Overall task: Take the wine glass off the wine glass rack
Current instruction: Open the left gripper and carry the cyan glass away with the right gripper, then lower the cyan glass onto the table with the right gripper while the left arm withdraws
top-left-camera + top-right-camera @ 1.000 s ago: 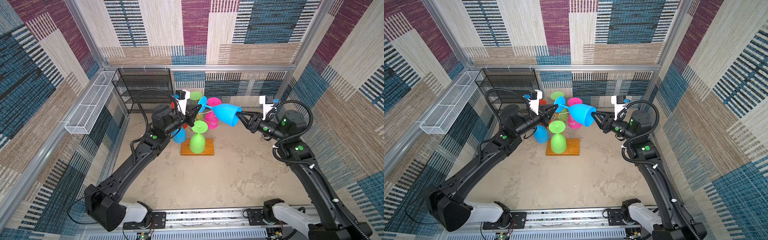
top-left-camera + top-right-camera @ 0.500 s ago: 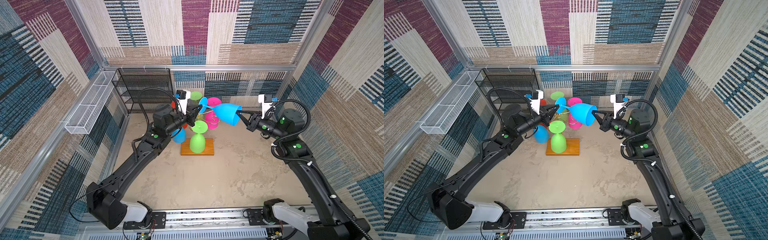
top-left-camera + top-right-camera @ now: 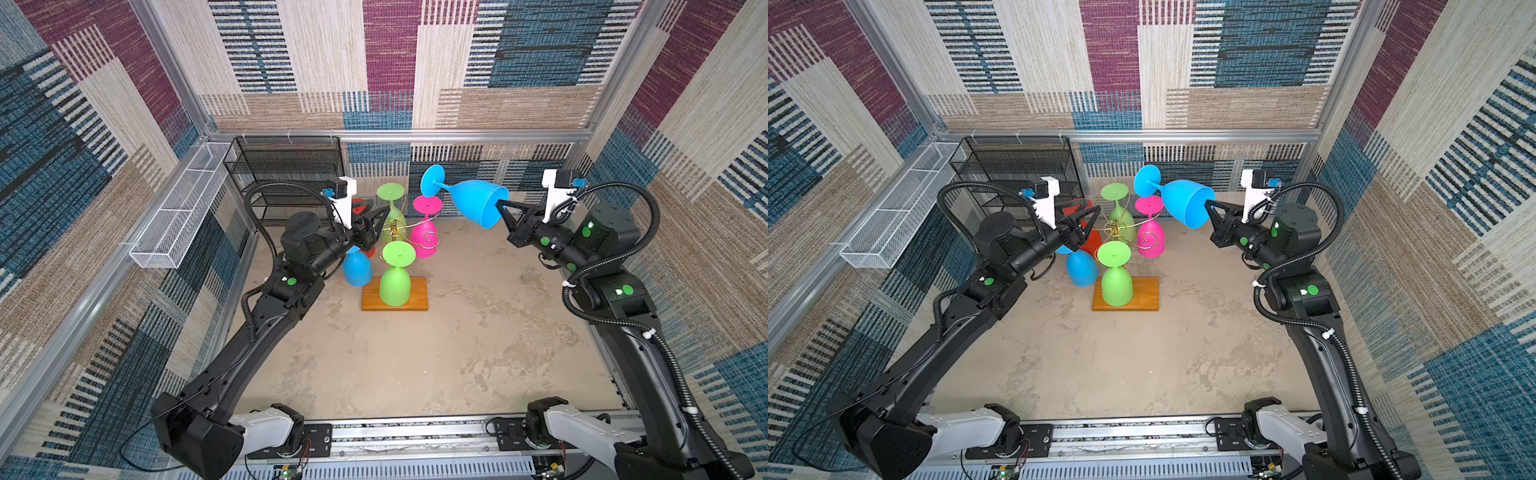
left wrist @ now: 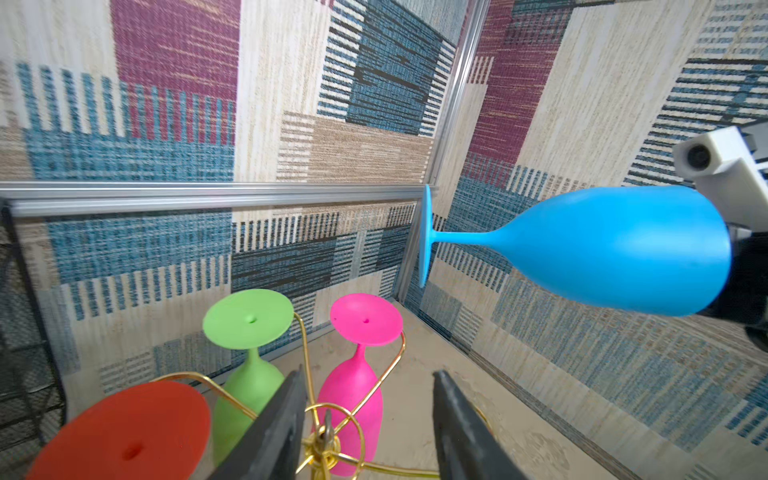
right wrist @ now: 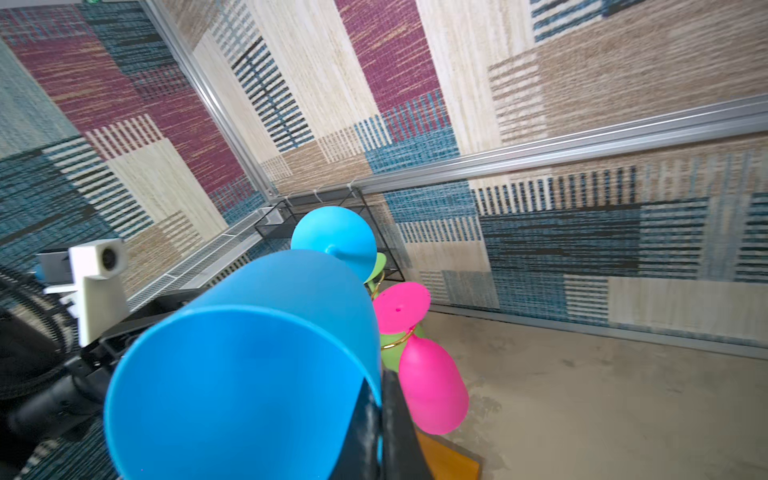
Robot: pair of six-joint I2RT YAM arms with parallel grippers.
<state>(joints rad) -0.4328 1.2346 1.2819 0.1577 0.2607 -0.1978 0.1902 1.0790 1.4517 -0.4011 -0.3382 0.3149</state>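
Blue wine glass (image 3: 473,199) was off the wine glass rack (image 3: 417,298), held sideways in the air above and right of it, foot toward the rack. Right pincer (image 3: 500,205) was clenched on the glass's rim. The rack, on the desk (image 3: 415,365), carried inverted glasses: front green glass (image 3: 395,286), rear green glass (image 3: 390,210), pink glass (image 3: 424,243), red glass (image 4: 124,432) and second blue glass (image 3: 356,270). Left pincer (image 3: 381,220) was released, jaws apart in the air above and left of the rack's top hub.

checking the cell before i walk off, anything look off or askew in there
Only the blue wine glass: it lies sideways in mid-air, clear of the wine glass rack, pinched at its rim by the right gripper. The other glasses hang upside down on the rack; nothing spilled or broken.
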